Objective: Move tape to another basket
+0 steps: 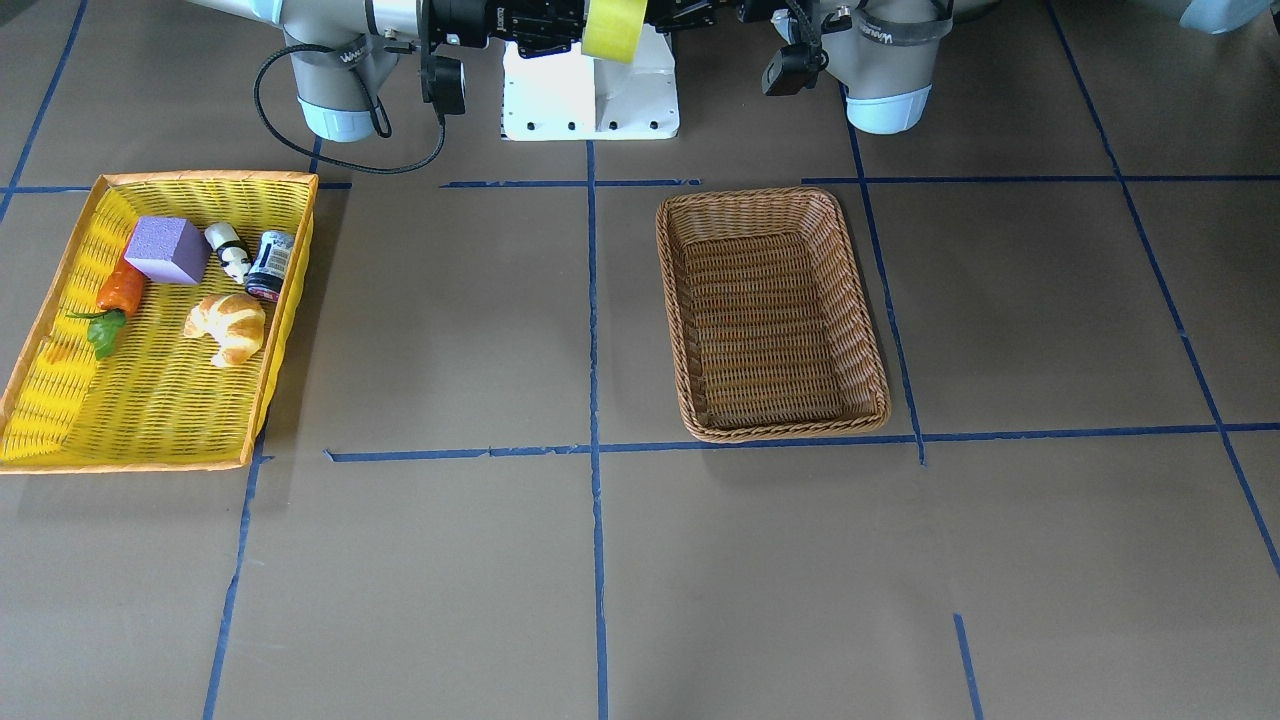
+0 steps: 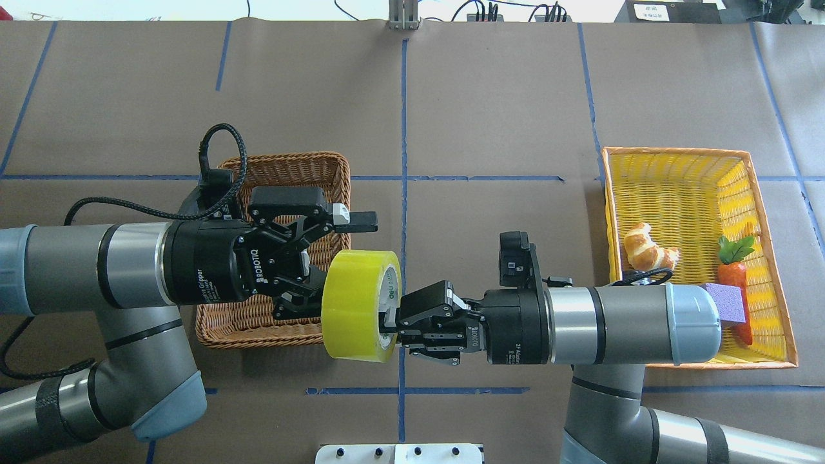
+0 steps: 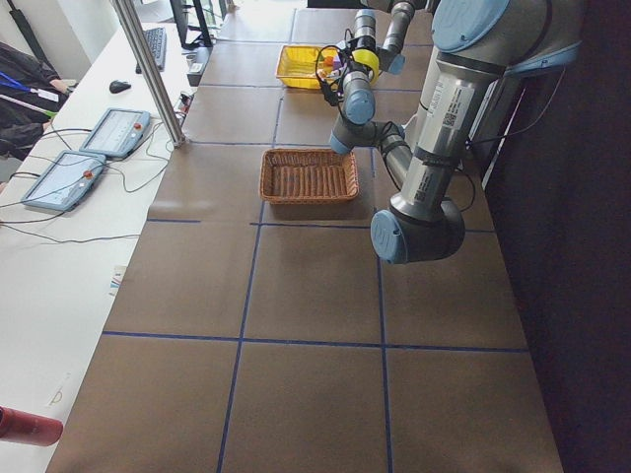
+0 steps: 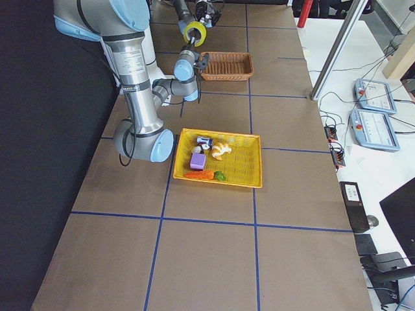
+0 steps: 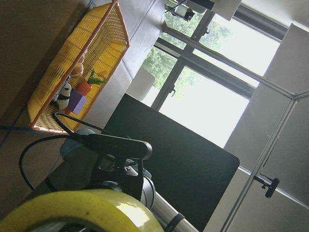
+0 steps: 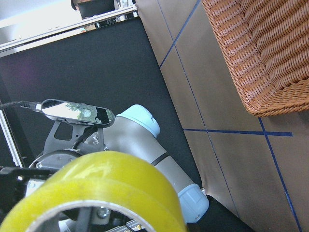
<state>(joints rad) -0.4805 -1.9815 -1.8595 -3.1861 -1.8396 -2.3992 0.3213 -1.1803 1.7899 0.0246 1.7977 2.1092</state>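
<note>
Here the tape (image 2: 358,303) hangs in the air between both grippers. The right gripper (image 2: 392,320) is clamped on its rim. The left gripper (image 2: 330,259), jaws spread wide, sits just beside it, above the basket (image 2: 290,161).

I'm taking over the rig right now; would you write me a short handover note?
Right gripper: shut on the tape, held in the air between the arms.
Left gripper: open, beside the tape, not gripping it.
Wicker basket: empty, under the left gripper.
Done: tape is out of the yellow basket.
Left: pass it to the left gripper, then place it in the wicker basket.
</note>
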